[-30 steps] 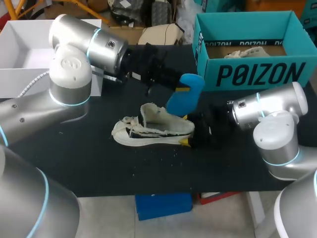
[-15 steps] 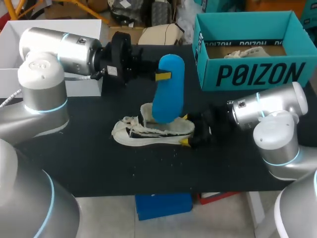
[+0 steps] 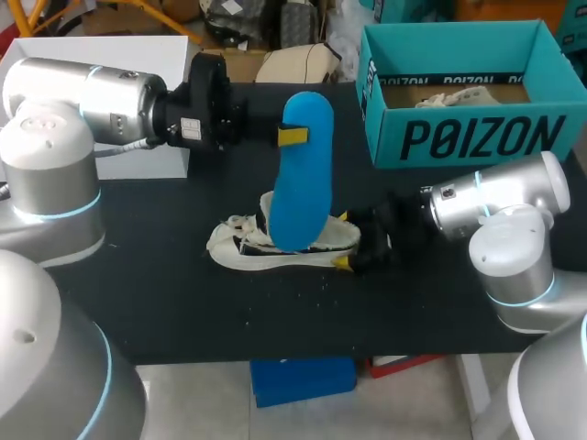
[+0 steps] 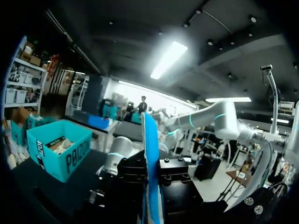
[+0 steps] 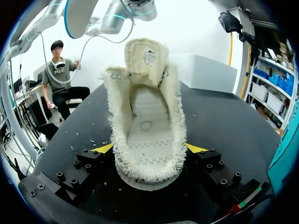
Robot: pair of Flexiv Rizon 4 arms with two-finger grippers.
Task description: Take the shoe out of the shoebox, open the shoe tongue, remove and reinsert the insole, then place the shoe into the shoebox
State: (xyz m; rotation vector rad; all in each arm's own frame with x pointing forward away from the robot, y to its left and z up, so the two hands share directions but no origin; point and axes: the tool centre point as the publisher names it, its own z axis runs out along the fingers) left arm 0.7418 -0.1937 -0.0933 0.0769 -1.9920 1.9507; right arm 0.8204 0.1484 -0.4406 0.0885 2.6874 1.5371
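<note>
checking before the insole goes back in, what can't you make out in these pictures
- Head view: the insole covers the opening and tongue of the shoe.
- Head view: the right gripper blends into the black table by the heel; its yellow tips stand out.
- Left wrist view: the left gripper and the edge-on insole block the shoe entirely.
- Head view: the front wall of the shoebox hides much of its inside.
</note>
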